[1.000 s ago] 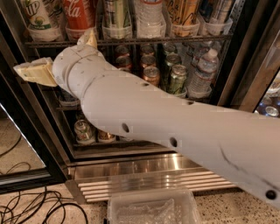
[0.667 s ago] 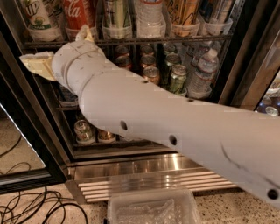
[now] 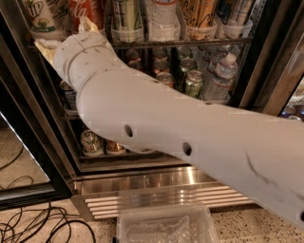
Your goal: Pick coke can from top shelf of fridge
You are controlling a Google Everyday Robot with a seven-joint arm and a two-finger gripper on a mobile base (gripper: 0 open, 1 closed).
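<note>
The red coke can (image 3: 88, 9) stands at the left of the fridge's top shelf (image 3: 190, 42), its top cut off by the picture edge. My gripper (image 3: 62, 33) is at that shelf's left end, just below and in front of the can. One cream finger (image 3: 43, 46) points left under a green and white cup can (image 3: 40, 16). The other finger (image 3: 87, 23) points up against the coke can's lower part. The fingers are spread and hold nothing. My thick white arm (image 3: 180, 133) crosses the fridge (image 3: 266, 71) and hides much of the middle shelf.
Tall cans and bottles in clear cups line the top shelf to the right. Small cans and a water bottle (image 3: 223, 76) fill the middle shelf. The ribbed steel base (image 3: 156, 182), a clear plastic bin (image 3: 166, 224) and floor cables (image 3: 38, 223) lie below. The open glass door (image 3: 19, 156) is at left.
My gripper has risen and moved slightly left, from the middle shelf's left side up to the top shelf rail. The upper finger now reaches the coke can.
</note>
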